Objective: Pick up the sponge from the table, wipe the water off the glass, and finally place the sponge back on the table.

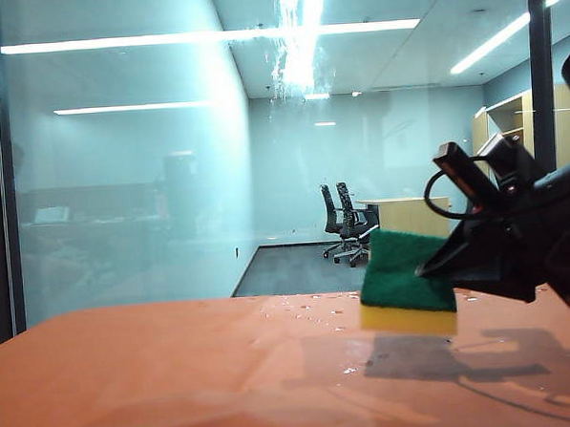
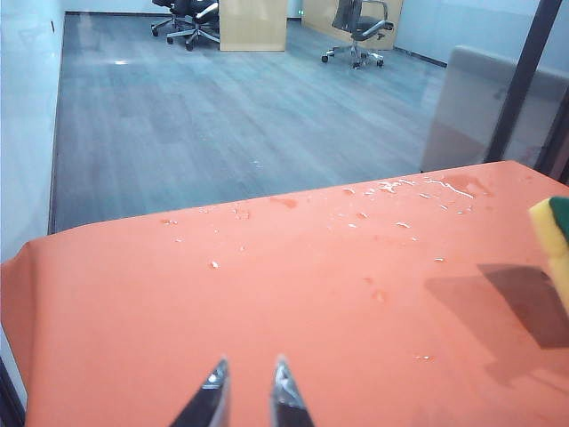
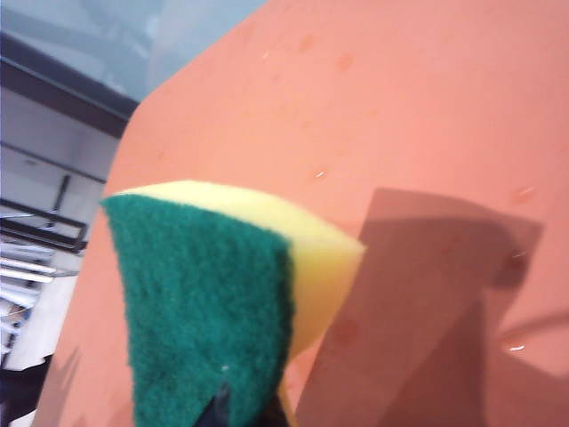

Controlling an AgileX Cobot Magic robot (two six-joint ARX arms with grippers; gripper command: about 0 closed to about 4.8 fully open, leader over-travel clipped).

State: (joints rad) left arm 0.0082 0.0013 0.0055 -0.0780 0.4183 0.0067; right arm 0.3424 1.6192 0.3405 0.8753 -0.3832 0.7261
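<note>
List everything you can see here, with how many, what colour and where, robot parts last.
table: one, orange, foreground.
glass: one clear wall pane, behind the table.
water: whitish streaks high on the glass; droplets on the table's far edge.
sponge: one, yellow with green layer, lifted above the table, right side.
office chairs: at least two, dark, behind the glass.
desk: one, light wood, beside the chairs.
left gripper: open, over the table.
right gripper: shut on the sponge.
</note>
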